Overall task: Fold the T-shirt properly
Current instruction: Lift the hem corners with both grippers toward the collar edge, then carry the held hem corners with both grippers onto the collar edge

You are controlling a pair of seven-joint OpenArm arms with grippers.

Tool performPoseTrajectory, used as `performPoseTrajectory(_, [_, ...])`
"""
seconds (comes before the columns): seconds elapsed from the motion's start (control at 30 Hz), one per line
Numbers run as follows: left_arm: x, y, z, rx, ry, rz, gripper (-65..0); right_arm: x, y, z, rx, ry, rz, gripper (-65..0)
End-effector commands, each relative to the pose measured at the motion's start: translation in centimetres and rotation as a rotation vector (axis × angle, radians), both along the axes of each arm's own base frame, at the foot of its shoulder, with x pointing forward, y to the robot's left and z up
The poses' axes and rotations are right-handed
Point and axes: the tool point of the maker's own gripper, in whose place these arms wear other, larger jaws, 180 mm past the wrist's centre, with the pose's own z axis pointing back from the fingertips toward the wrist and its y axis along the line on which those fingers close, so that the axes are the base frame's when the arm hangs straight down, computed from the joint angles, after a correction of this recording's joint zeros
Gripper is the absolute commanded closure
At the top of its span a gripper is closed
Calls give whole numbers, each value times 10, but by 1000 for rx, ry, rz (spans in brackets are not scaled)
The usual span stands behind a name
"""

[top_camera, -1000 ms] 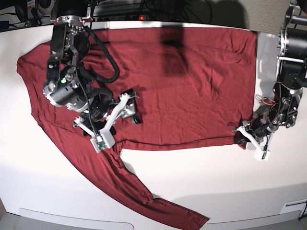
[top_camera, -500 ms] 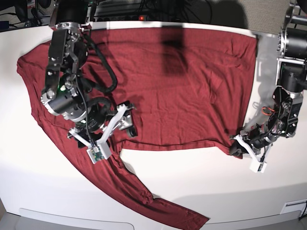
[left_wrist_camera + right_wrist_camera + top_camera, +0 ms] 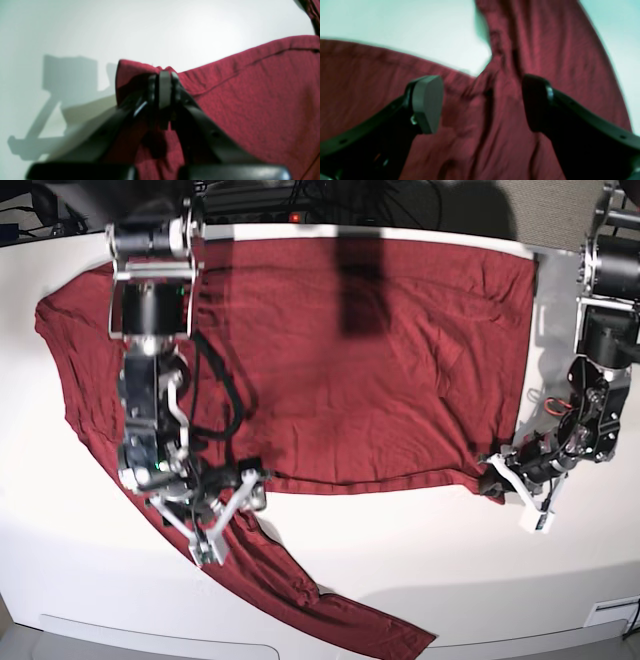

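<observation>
The maroon T-shirt (image 3: 380,360) lies spread flat on the white table (image 3: 420,560), with one long sleeve (image 3: 300,590) trailing toward the front edge. At the right in the base view, my left gripper (image 3: 494,476) is shut on the shirt's lower hem corner. The left wrist view shows that gripper (image 3: 162,85) pinching a bunched fold of fabric (image 3: 250,100). My right gripper (image 3: 245,502) hangs open over the spot where the sleeve joins the body. In the right wrist view its gripper (image 3: 482,100) spreads wide above wrinkled cloth (image 3: 495,137), holding nothing.
Cables and dark equipment (image 3: 300,200) line the back edge of the table. The left arm's base (image 3: 610,290) stands at the right edge, next to the shirt. A dark shadow (image 3: 360,290) falls across the shirt's upper middle.
My right arm has swung from the shirt's body toward the front edge, down to the sleeve joint, staying open. The left gripper shifted slightly forward, still pinching the hem corner.
</observation>
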Motion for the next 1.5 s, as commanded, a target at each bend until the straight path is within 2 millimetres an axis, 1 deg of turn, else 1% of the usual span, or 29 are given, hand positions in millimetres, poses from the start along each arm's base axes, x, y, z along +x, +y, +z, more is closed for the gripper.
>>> performPoseTrajectory(0.0, [17,3,24,-15,-70,6,0,20,-3,18,0,-62,-14,-474])
performPoseTrajectory(0.07, [15,3,22,-15,-65,6,0,31,-11,10,-16,-50,-54,-474])
performPoseTrajectory(0.13, [13,3,20,-14,-60,6,0,34,-17,-3,-16,-9,-92,-474])
performPoseTrajectory(0.23, [13,3,20,-15,-60,6,0,33,-16,-22,-1,42,-99,-474])
performPoseTrajectory(0.33, [13,3,20,-15,-60,6,0,33,-14,-32,20,40,-100,-468])
performPoseTrajectory(0.43, [13,3,20,-15,-60,6,0,27,-13,-45,24,75,-101,-464])
performPoseTrajectory(0.53, [13,3,20,-15,-60,6,0,26,-13,-50,28,80,-103,-464])
performPoseTrajectory(0.7, [13,3,20,-15,-60,6,0,25,-13,-50,28,82,-103,-463])
performPoseTrajectory(0.73, [13,3,19,-15,-60,6,0,24,-13,-51,27,86,-103,-442])
performPoseTrajectory(0.77, [13,3,19,-15,-60,6,0,23,-13,-53,26,91,-106,-394])
performPoseTrajectory(0.8, [13,3,19,-14,-60,6,0,22,-15,-54,23,98,-113,-322])
performPoseTrajectory(0.87, [13,3,20,-14,-60,6,0,19,-17,-57,17,109,-124,-139])
performPoseTrajectory(0.9, [13,3,20,-15,-60,6,0,18,-18,-58,16,111,-127,-59])
performPoseTrajectory(0.93, [13,3,20,-15,-60,6,0,18,-20,-58,14,111,-130,0])
performPoseTrajectory(1.17, [14,4,21,-14,-63,6,0,19,-25,-58,7,107,-135,0])
performPoseTrajectory(1.3, [15,4,22,-13,-65,6,0,18,-33,-58,-2,110,-142,0])
performPoseTrajectory(1.47, [11,5,17,-1,-35,-1,0,17,-43,-56,-19,107,-138,0])
